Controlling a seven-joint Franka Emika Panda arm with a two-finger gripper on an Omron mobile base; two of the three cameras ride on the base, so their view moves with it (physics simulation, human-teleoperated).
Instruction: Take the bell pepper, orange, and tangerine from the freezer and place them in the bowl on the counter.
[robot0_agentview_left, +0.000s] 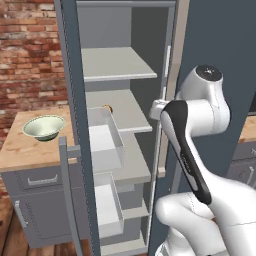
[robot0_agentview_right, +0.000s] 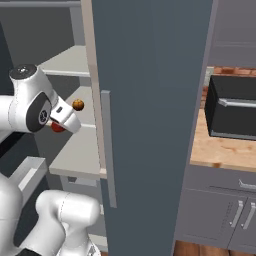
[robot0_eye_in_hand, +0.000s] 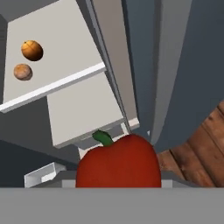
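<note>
My gripper (robot0_agentview_right: 61, 124) is shut on the red bell pepper (robot0_eye_in_hand: 118, 164), whose green stem points toward the freezer (robot0_agentview_left: 120, 65). From the right base view the pepper (robot0_agentview_right: 56, 128) peeks out under the hand, just in front of the middle shelf. Two round orange-brown fruits lie on that shelf: the larger one (robot0_eye_in_hand: 32, 50) and a smaller, paler one (robot0_eye_in_hand: 22, 71); which is the orange and which the tangerine I cannot tell. The pale bowl (robot0_agentview_left: 44, 127) stands on the wooden counter (robot0_agentview_left: 30, 150), left of the freezer.
The open freezer door (robot0_agentview_right: 150, 100) stands on the arm's left. Two translucent bins (robot0_agentview_left: 105, 140) (robot0_agentview_left: 107, 202) stick out from its inner side. A black microwave (robot0_agentview_right: 232, 107) sits on another counter beyond the closed door.
</note>
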